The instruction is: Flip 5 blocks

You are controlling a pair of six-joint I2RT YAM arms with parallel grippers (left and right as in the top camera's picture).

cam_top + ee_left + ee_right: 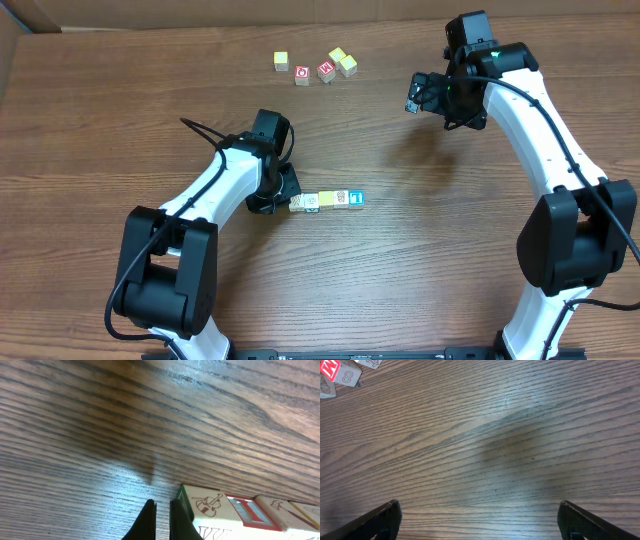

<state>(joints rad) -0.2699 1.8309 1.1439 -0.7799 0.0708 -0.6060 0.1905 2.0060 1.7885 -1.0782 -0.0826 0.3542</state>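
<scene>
Left gripper (286,201) pressed shut, tips down beside the end of the row of blocks (327,200).

I hold my fingers (179,520) together, pinching nothing, so the narrow tip can sit just beside the first cube (207,505) and tip it over, I judge. The row lies in a line mid-way across the table (420,260), easy to work along. My right gripper (415,98) hangs spread wide, well apart, out of the way.

A red-faced cube (344,374) at the right wrist view's upper left shows "8". A block (251,511) at the left wrist view's lower right bears a red "I".
</scene>
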